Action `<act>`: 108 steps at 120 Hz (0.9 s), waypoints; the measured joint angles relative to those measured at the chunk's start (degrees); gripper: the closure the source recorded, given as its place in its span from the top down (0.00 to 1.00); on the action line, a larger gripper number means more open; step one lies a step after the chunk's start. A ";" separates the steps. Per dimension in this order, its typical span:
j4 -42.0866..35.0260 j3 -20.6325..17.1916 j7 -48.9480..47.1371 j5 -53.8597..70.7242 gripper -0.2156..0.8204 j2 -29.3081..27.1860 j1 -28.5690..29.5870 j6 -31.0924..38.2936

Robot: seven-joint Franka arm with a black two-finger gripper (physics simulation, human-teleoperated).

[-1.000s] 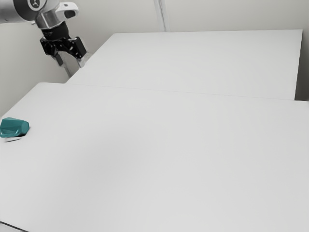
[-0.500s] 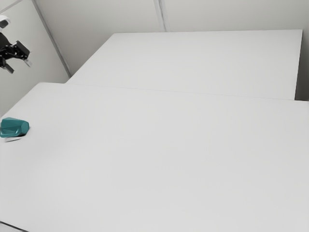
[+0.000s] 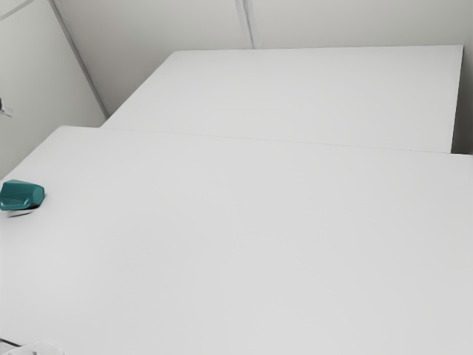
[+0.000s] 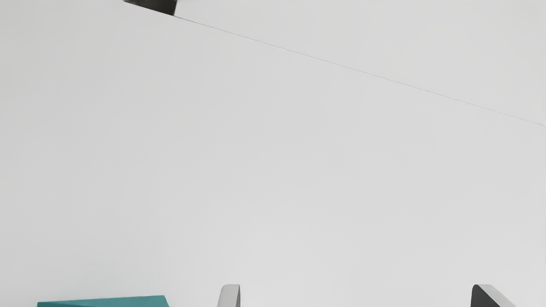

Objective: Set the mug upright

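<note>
Sideways, teal mug (image 3: 22, 194) lies apart from hand (image 3: 6, 112), outside its spread fingers (image 4: 229, 296).

My gripper (image 3: 6, 112) sits at the exterior view's left edge, mostly cut off by it (a mere sliver of me). Wrist view: two fingers (image 4: 229, 296), parted wide, tips well apart.

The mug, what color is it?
The mug is teal, a dark blue-green. It shows best in the exterior view, lying on the white table.
</note>
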 joint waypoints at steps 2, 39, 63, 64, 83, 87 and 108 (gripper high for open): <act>0.02 -1.28 0.94 -0.22 0.78 0.54 1.27 0.17; 4.22 -7.74 15.14 -2.57 0.78 9.42 10.14 3.37; 4.52 -7.21 21.07 -2.90 0.78 12.27 11.78 5.40; 4.51 -7.19 21.27 -2.90 0.78 12.30 11.91 5.45; 4.10 -7.02 22.90 -4.24 0.78 13.16 14.54 4.37; 3.95 -6.84 22.74 -5.00 0.78 13.69 15.13 3.52; 4.23 -5.90 21.89 -8.33 0.78 15.50 16.06 0.39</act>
